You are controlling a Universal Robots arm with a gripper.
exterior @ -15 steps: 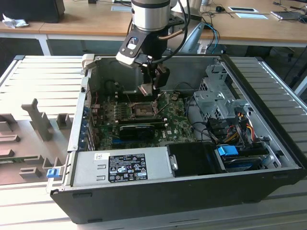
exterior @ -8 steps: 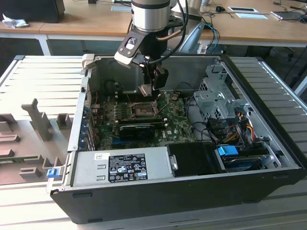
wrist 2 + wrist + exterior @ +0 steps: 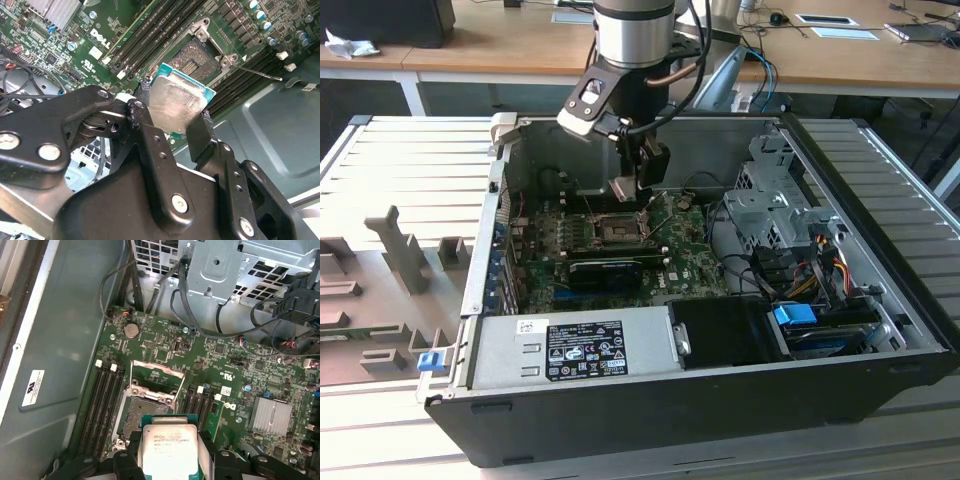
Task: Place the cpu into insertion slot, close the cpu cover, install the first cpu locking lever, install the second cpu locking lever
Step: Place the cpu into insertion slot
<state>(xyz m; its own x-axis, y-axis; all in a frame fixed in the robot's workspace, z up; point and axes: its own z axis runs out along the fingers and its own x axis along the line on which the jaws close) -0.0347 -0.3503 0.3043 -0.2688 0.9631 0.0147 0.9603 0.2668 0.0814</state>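
**A:** Where is the gripper (image 3: 638, 180)?

**B:** Upper middle of the exterior view. It hangs down into the open computer case (image 3: 720, 400), which lies on the ribbed grey counter (image 3: 400, 170).

**A:** Is it holding anything?

**B:** Yes, it is clenched on the cpu (image 3: 175, 102). In the second wrist view the black fingers (image 3: 200, 132) press on two opposite edges. The chip's pale metal top is tilted toward the camera.

**A:** Is the cpu in the insertion slot (image 3: 142, 412)?

**B:** No. In the exterior view the chip hangs clear above the motherboard (image 3: 165, 340), and the slot sits just below it near the centre of the frame. In the first wrist view the chip overlaps the slot's nearer edge. The slot itself is bare, with its contact field uncovered.

**A:** And the cpu cover (image 3: 155, 367)?

**B:** It is raised off the slot, at the edge farthest from the chip. The green board shows through its window.

**A:** Any lever in sight?

**B:** In the second wrist view a thin locking lever (image 3: 255, 72) sticks out from a corner of the slot and is not hooked down.

**A:** What else is near the slot?

**B:** Dark memory slots (image 3: 102, 405) flank it on both sides. A ribbed silver heatsink (image 3: 270, 417) sits on the board, well apart from it.
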